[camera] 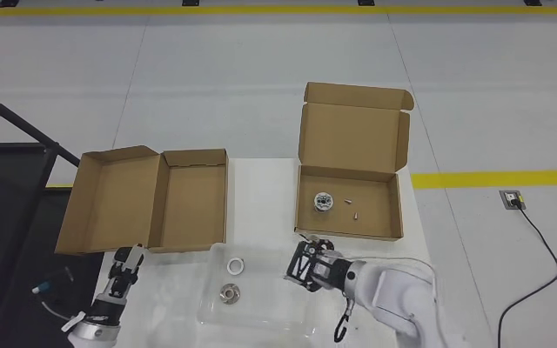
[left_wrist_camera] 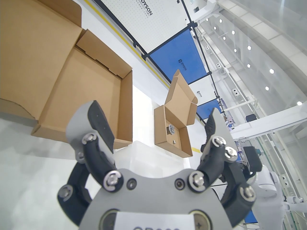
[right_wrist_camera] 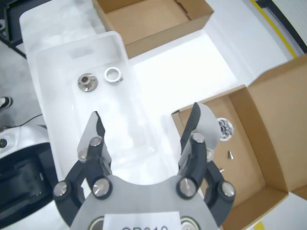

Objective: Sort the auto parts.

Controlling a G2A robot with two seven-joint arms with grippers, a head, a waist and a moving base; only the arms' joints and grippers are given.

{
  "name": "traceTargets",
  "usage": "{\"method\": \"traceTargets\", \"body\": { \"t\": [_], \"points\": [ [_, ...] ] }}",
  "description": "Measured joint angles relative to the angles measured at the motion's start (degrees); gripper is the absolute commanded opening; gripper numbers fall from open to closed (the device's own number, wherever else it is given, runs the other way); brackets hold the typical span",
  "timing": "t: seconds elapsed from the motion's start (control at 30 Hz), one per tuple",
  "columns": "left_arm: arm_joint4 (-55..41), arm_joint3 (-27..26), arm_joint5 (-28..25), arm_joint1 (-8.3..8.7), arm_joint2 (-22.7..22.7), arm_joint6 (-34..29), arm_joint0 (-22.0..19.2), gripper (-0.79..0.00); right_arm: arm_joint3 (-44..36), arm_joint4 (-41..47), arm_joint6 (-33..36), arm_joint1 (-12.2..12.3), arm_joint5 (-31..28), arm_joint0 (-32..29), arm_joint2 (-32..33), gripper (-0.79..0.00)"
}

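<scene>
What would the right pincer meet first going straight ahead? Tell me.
Probably the bare floor of the clear tray: the open right pincer points into it. The metal flange and white ring lie farther on, off its line. Depth is hard to judge.

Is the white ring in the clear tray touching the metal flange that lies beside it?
Apart. The right wrist view shows a bare strip of the clear tray between the white ring and the metal flange.

The left tool (left_wrist_camera: 153, 107) and the right tool (right_wrist_camera: 146, 108) each hover with 2 fingers spread wide.
</scene>
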Motion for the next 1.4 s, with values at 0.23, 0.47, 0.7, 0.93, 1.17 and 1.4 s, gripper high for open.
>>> {"method": "traceTargets", "body": {
  "t": [0.23,0.47,0.7,0.93,1.17,1.4],
  "points": [
    [0.12,-0.46,-0.33,-0.03,-0.05,-0.44,0.22,0.000,0.80,2.90,0.83,-0.11,-3.66,1.02,-3.06,0.000],
    [0.12,-0.45,-0.32,-0.03,-0.05,-0.42,0.21,0.000,0.75,2.81,0.80,-0.11,-3.60,0.99,-3.02,0.000],
    [-2.30,-0.82,-0.53,-0.07,0.64,-2.28,0.05,0.000,3.22,0.70,3.08,-0.77,-2.98,3.91,-7.92,0.000],
    [-15.83,-0.05,-1.96,0.49,-2.90,-12.13,1.38,0.000,12.86,4.27,10.14,-3.91,-0.88,15.66,-18.28,0.000],
    [-23.49,0.93,-1.90,1.01,-5.99,-20.04,2.73,0.000,27.64,10.90,10.99,-8.91,0.66,27.38,-28.55,0.000],
    [-23.73,1.07,-0.81,1.30,-6.08,-24.17,2.70,0.000,36.03,13.28,10.38,-11.98,1.49,32.01,-33.36,0.000]
  ]
}}
